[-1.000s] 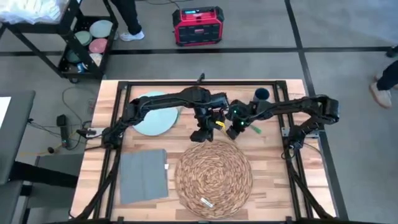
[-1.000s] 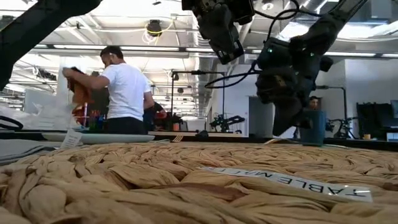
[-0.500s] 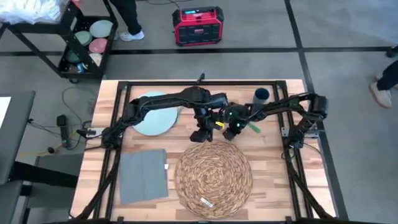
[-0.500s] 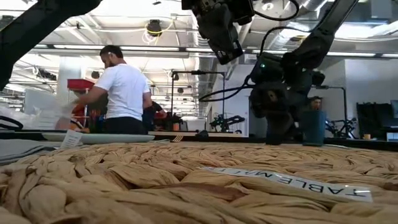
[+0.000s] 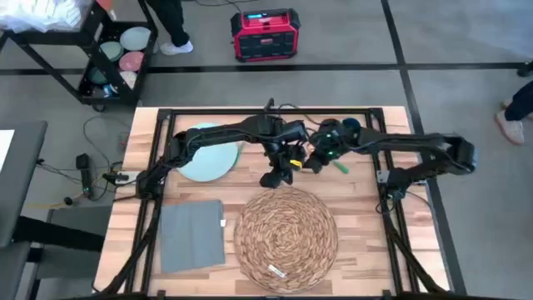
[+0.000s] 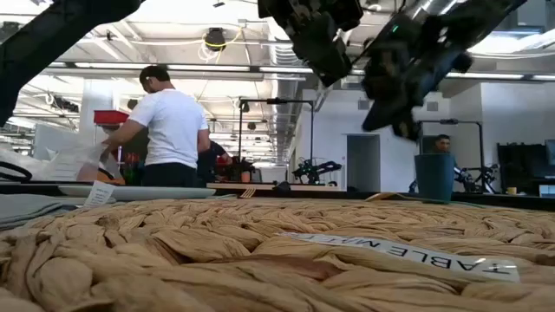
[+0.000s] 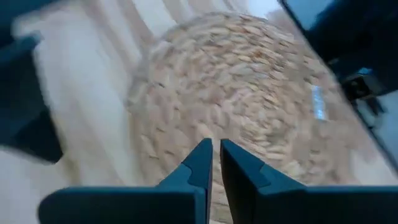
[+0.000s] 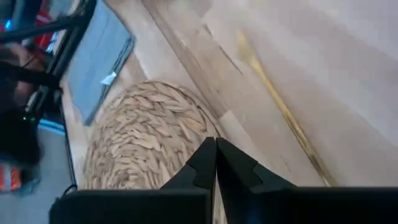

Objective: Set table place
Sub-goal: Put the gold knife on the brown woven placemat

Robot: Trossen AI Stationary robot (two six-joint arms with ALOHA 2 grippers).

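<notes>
High view puts the wicker placemat [image 5: 286, 232] nearest me, lying flat by the tabletop's [image 5: 358, 208] near edge and about midway between its two side edges, with a small white label on its near rim. Just beside it toward the left edge lies the grey napkin [image 5: 193, 235], apart from the mat as far as I can tell.

Past the mat's far rim hang both tools. My left tool [image 5: 275, 178] sits just off that rim, over bare planks, and its wrist camera shows the fingers [image 7: 200, 163] pinched nearly together on nothing (a thin slit between them, no more). My right tool [image 5: 310, 162] is a little farther back and toward the right edge, raised off the planks in the low view; its fingers [image 8: 205, 158] are pressed together and empty.

So the mat lies toward the near edge from both tools, and I judge the left one the nearer.

Farther still, the pale-blue plate [image 5: 208, 152] rests near the far-left corner, partly under the left arm, and a dark cup [image 5: 351, 127] stands by the far edge.
</notes>
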